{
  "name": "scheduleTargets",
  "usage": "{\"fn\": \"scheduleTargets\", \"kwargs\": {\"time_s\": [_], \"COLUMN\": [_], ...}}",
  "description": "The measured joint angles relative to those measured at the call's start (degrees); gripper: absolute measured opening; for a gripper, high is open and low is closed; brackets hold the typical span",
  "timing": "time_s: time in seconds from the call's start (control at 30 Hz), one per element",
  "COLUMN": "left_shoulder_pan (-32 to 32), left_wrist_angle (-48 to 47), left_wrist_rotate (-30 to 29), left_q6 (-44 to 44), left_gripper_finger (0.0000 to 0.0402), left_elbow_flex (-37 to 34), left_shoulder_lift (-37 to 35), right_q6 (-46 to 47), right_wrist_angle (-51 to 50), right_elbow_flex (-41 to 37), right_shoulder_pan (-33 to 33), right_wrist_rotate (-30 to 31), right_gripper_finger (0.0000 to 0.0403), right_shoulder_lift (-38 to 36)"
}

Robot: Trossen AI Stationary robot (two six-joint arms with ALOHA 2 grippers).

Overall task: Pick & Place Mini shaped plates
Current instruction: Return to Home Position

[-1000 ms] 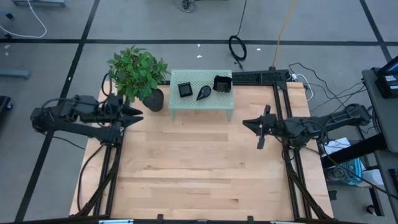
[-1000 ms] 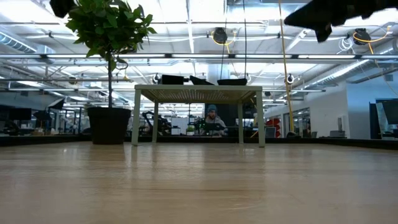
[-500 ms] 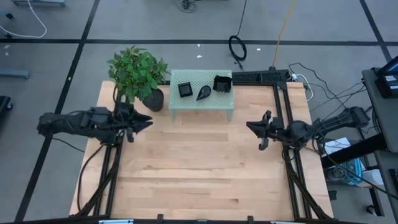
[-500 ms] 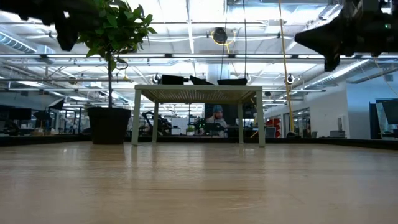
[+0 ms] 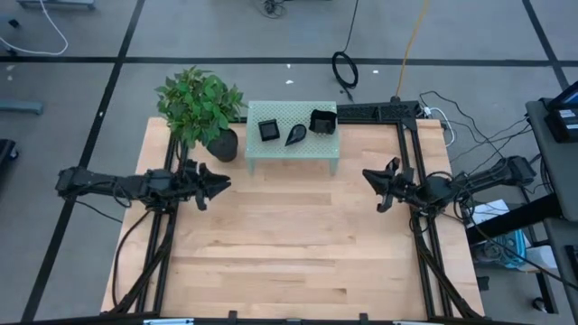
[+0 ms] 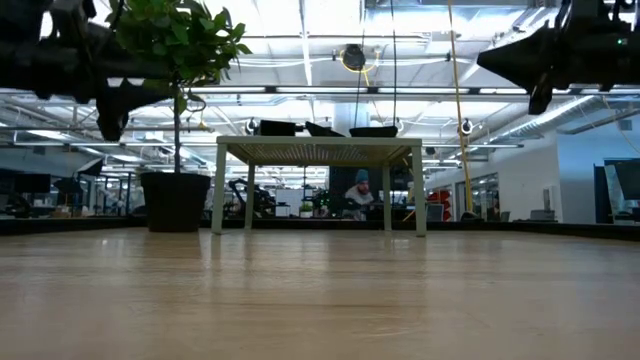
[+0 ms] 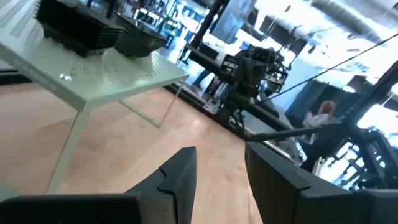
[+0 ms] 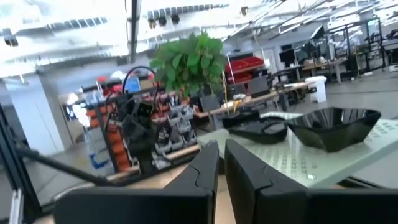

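Three mini shaped plates sit on a small pale green stand (image 5: 293, 153) at the table's far middle: a square one (image 5: 269, 130), a teardrop (image 5: 295, 136) and a wavy-edged one (image 5: 322, 121). In the right wrist view the wavy plate (image 8: 333, 127) and the teardrop (image 8: 261, 129) show on the stand's top. My left gripper (image 5: 223, 183) hovers open and level at the table's left, short of the stand, with nothing between its fingers (image 7: 180, 171). My right gripper (image 5: 368, 174) hovers shut at the table's right, pointing toward the stand.
A potted plant (image 5: 203, 113) in a dark pot (image 5: 222, 144) stands just left of the stand, close behind my left gripper. Bare wooden tabletop (image 5: 289, 244) lies between and in front of the arms. A person shows in the room far behind the stand (image 6: 358, 190).
Both arms have come down toward the table. My left gripper has sunk the most, moving a little toward the table's middle and near edge and rolling somewhat. My right gripper has sunk less and drawn back slightly toward the right edge. The plates have stayed put.
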Motion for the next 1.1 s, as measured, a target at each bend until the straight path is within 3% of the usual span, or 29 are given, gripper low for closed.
{"fn": "scheduleTargets", "kwargs": {"time_s": [0.07,0.43,0.67,1.1], "left_shoulder_pan": [0.0,0.0,0.0,0.0], "left_wrist_angle": [4.04,2.6,1.11,1.13], "left_wrist_rotate": [0.0,3.45,3.43,3.43], "left_q6": [-0.01,2.32,2.52,2.74], "left_gripper_finger": [0.0141,0.0141,0.0141,0.0141], "left_elbow_flex": [-2.85,-3.14,-3.14,-3.14], "left_shoulder_lift": [0.0,0.09,0.13,0.11], "right_q6": [0.02,12.89,18.42,17.59], "right_wrist_angle": [-1.96,-17.28,-17.81,-17.83], "right_elbow_flex": [-0.06,-0.1,-0.17,-0.19], "right_shoulder_pan": [0.0,0.0,0.0,0.02], "right_wrist_rotate": [-0.06,0.28,-0.06,-0.1], "right_gripper_finger": [0.002,0.002,0.002,0.002], "right_shoulder_lift": [0.0,0.09,0.09,0.09]}}
